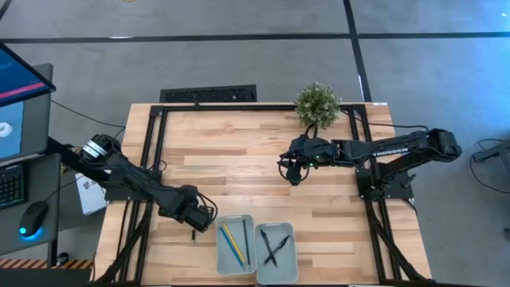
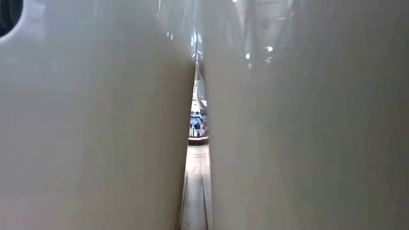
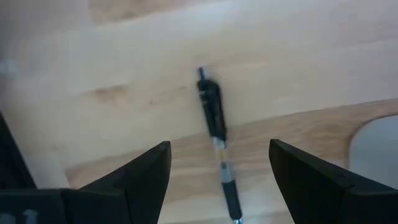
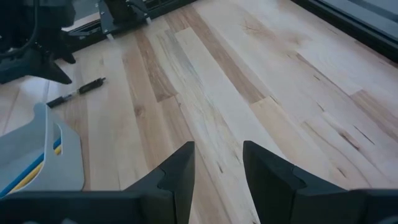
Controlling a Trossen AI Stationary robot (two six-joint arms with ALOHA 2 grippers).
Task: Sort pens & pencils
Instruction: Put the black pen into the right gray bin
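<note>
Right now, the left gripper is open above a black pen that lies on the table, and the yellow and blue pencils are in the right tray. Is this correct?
Not quite. In the high view the yellow and blue pencils lie in the left tray; the right tray holds black pens. The rest stands: the left gripper is open above a black pen lying on the table.

There are two trays (image 1: 225, 261) on the worktop (image 1: 239, 151). One holds three pencils (image 1: 237, 243), a yellow one, a blue one and a black one. The other holds two black pens (image 1: 274, 247), and one more pen (image 3: 212, 118) lies on the worktop.
</note>
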